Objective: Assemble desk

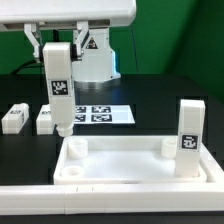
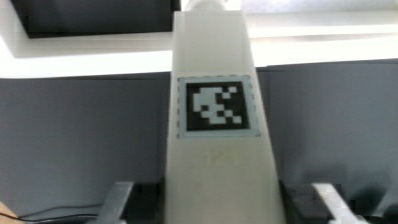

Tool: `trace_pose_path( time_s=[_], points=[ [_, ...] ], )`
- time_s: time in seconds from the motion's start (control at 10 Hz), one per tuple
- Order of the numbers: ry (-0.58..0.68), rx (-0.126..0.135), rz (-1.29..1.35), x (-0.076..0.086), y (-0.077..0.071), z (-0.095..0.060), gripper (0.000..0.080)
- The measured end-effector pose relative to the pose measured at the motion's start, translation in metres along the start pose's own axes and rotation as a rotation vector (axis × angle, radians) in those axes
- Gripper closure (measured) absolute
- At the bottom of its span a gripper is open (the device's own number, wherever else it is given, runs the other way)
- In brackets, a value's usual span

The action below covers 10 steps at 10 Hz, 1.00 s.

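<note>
My arm [image 1: 95, 62] wears a smooth white shell, built of rounded housings. Black bands and dark recesses mark the joints near its base. My upper link [image 1: 80, 10] is broad, white and flat underneath. My fingers [image 2: 121, 203] are two bent, narrow white links. They match in shape and colour.

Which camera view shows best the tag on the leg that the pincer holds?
The wrist view: there the tag on the held leg fills the middle, face on, its pattern clear. The exterior view shows a different tag only small and coarse, on the upright leg.
</note>
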State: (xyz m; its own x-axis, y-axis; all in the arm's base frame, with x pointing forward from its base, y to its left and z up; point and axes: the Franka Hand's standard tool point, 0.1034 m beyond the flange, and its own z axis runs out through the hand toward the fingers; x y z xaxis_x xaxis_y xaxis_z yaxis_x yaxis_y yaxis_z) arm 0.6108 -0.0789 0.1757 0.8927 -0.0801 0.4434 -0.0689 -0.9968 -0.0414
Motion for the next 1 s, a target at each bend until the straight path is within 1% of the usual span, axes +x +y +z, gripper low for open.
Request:
trace_pose_path(
  time_s=[0.1,0.2,0.3,0.4,0.5,0.8,1.0],
  points=[
    [0.009,-0.014,0.003,0.000,0.003,0.005,0.0509],
    [0.025,-0.033,0.001,0.000,0.004,0.012,0.0509],
    [0.029,-0.043,-0.002,-0.001,0.005,0.018,0.0509],
    [0.028,-0.045,-0.001,0.000,0.007,0.020,0.0509],
    [0.030,-0.045,0.006,0.002,0.006,0.022,0.0509],
    [0.031,-0.038,0.045,0.008,-0.004,0.031,0.0509],
    [0.026,-0.037,0.055,0.006,-0.007,0.035,0.0509]
  ],
)
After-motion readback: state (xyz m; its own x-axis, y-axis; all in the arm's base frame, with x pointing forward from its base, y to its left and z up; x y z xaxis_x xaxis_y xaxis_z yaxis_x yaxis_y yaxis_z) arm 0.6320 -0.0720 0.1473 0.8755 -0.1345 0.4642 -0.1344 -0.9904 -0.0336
